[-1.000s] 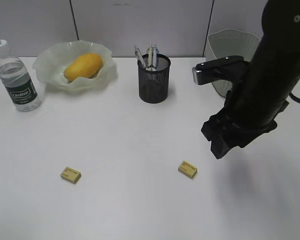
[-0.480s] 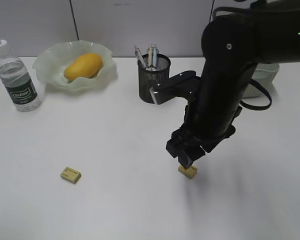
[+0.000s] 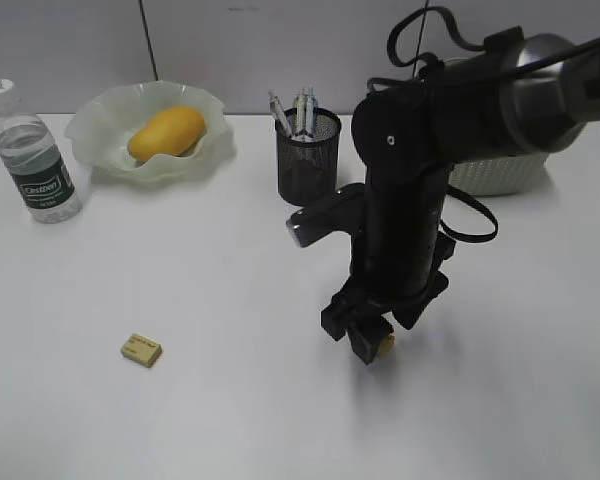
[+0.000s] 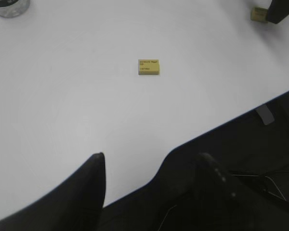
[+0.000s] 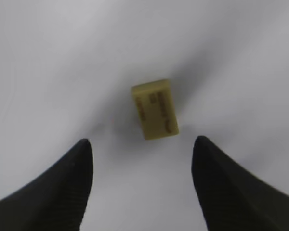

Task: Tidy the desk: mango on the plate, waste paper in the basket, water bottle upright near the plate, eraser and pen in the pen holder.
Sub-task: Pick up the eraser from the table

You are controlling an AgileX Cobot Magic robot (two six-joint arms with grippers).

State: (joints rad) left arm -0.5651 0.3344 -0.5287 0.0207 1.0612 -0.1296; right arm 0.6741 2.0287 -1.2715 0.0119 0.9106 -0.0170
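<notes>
Two yellow erasers lie on the white desk [image 3: 230,290]. One eraser [image 3: 141,349] [image 4: 149,67] is at the front left. The other eraser [image 5: 155,109] [image 3: 385,345] lies just ahead of my right gripper [image 5: 142,144] [image 3: 365,345], which hangs open right over it, apart from it. My left gripper [image 4: 151,166] is open and empty above the desk's front edge. The mango [image 3: 166,132] rests in the plate [image 3: 85,128]. The water bottle [image 3: 38,165] stands upright left of the plate. Pens [image 3: 302,108] stand in the pen holder [image 3: 308,165]. No waste paper shows.
The basket [image 3: 510,172] sits at the back right, partly hidden behind my right arm. A grey partition wall runs behind the desk. In the left wrist view the desk's front edge drops to a dark floor with cables.
My right arm has swung left from beside the basket and come down over the right-hand eraser, its jaws a little wider. Nothing on the desk has moved.
</notes>
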